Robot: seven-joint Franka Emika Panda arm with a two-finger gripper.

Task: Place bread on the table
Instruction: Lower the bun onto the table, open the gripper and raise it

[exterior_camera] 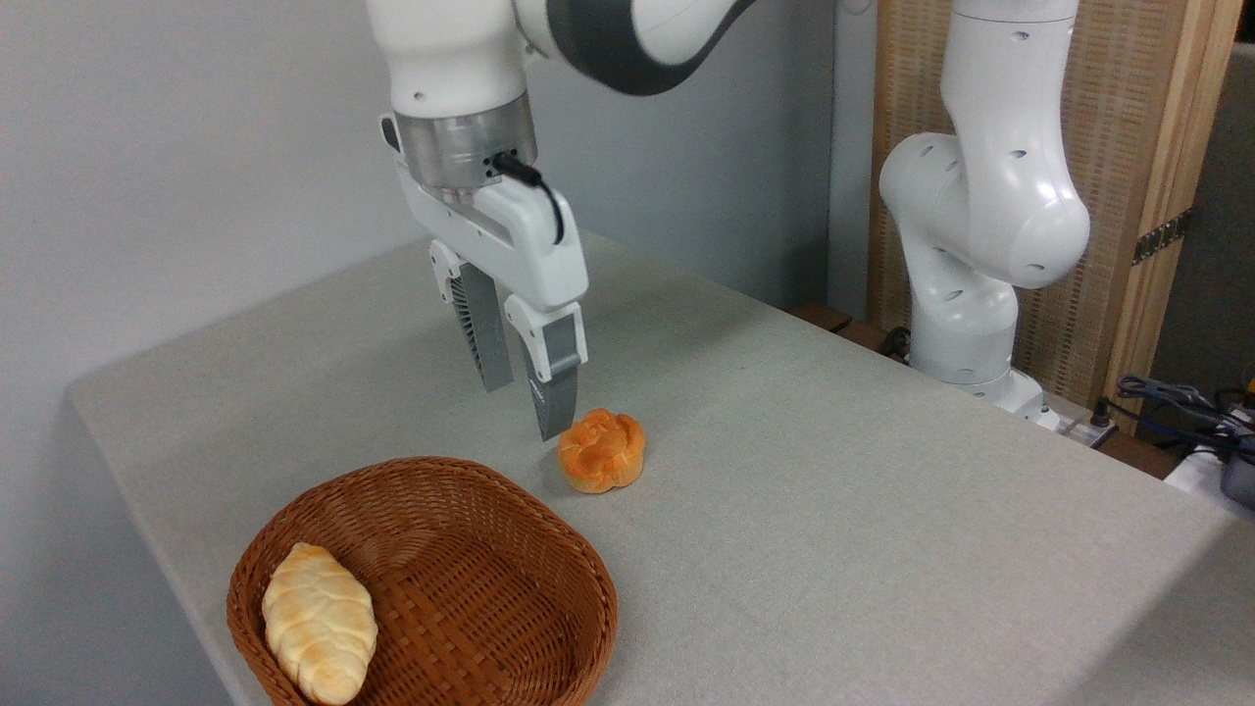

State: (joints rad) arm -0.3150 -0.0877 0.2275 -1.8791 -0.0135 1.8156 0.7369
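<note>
Across most of the frame, the cloth-covered table (833, 510) is being occupied by three things. At lower left, a brown wicker basket (510, 549) is holding a pale braided loaf (319, 623). Just left of centre, the gripper (527, 397) is being held above the cloth, fingers fully parted and empty. The bread (601, 450) is lying on the table just right of the fingertips, outside the basket.

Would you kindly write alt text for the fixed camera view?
A small orange roll sits on the grey table, just right of an open, empty gripper. In front, a wicker basket holds a pale loaf.
</note>
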